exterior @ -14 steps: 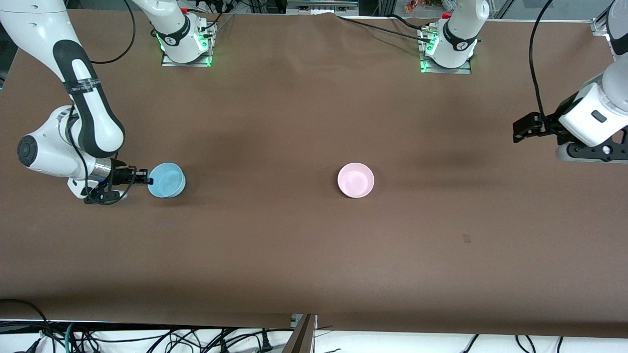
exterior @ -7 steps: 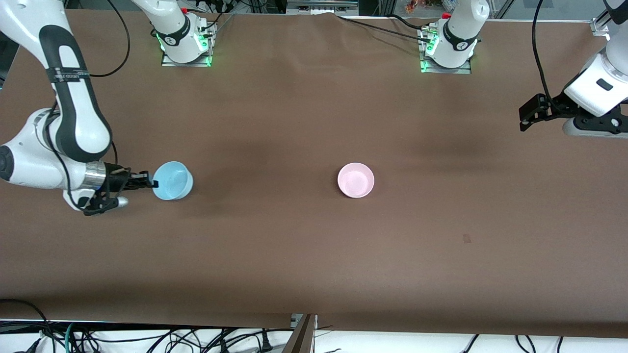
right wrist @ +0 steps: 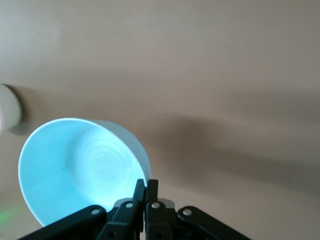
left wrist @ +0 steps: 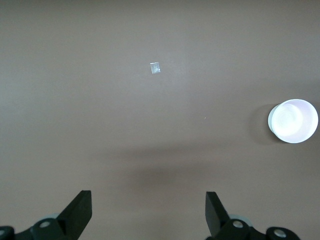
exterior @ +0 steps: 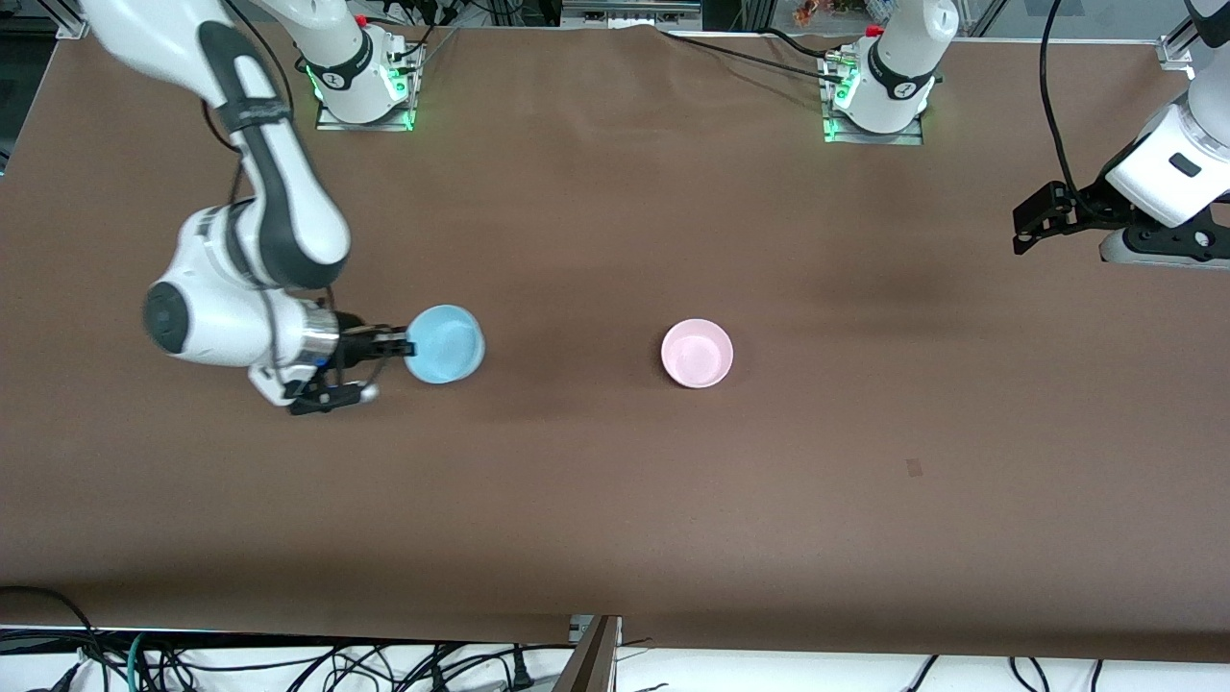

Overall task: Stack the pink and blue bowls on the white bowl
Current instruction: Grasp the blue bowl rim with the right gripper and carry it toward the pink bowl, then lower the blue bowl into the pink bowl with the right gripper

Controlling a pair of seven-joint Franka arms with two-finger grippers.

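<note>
My right gripper (exterior: 404, 346) is shut on the rim of the light blue bowl (exterior: 445, 343) and holds it above the table, toward the right arm's end from the pink bowl (exterior: 697, 353). In the right wrist view the closed fingers (right wrist: 147, 187) pinch the blue bowl's wall (right wrist: 75, 165). The pink bowl sits upright mid-table and also shows in the left wrist view (left wrist: 295, 120). The white bowl does not show on its own in any view. My left gripper (exterior: 1023, 231) is open and empty in the air over the left arm's end of the table; its own view shows it too (left wrist: 147, 215).
The brown table cover (exterior: 615, 500) is bare apart from a small pale scrap (exterior: 914, 467), also in the left wrist view (left wrist: 155, 67). The arm bases (exterior: 363, 86) stand along the edge farthest from the front camera. Cables hang below the nearest edge.
My right gripper has carried the blue bowl along the table toward the pink bowl. My left gripper moved a little toward the bases, then held still. The pink bowl has not moved.
</note>
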